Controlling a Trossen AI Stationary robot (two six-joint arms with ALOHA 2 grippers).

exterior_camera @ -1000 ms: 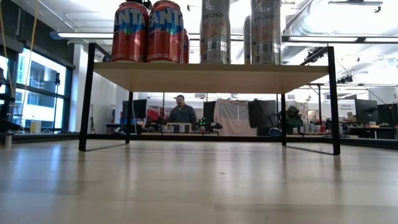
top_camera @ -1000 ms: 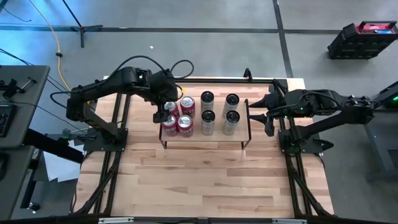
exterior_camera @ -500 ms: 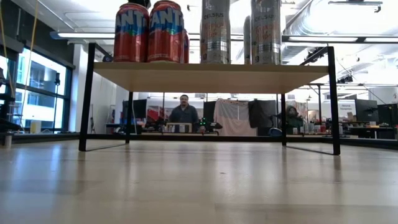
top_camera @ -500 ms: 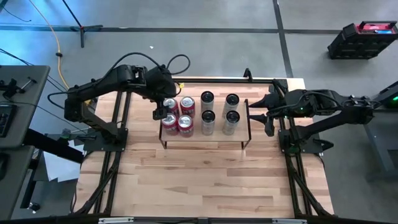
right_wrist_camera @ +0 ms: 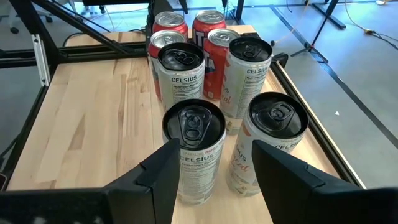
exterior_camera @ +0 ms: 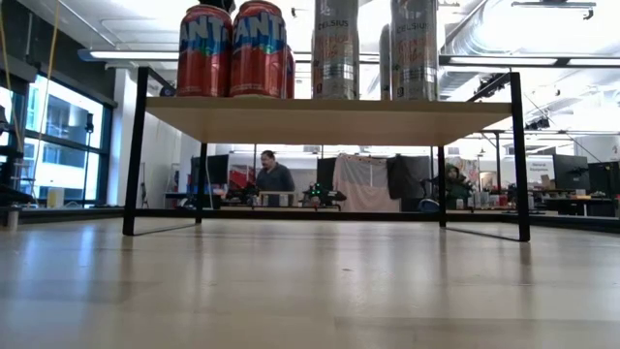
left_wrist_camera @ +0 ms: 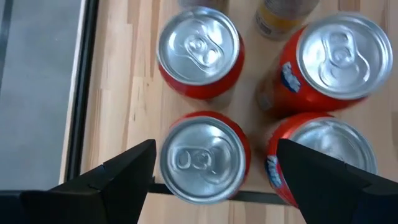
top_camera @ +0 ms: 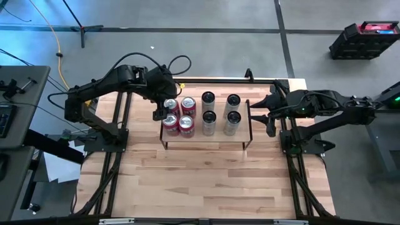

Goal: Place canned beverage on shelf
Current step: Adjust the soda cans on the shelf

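Lift the left gripper (left_wrist_camera: 211, 171), fingers spread around the red can (left_wrist_camera: 203, 158) at lower centre, straight up without nudging neighbours.

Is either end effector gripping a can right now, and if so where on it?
No. The left end effector is open above a red can on the shelf, fingers clear of it. The right end effector holds nothing, beside the shelf's end.

We see a black-and-red case (top_camera: 364, 38) on the grey floor far right, a yellow cable (top_camera: 58, 47) far left, and a person (exterior_camera: 272, 176) seated in the room behind.
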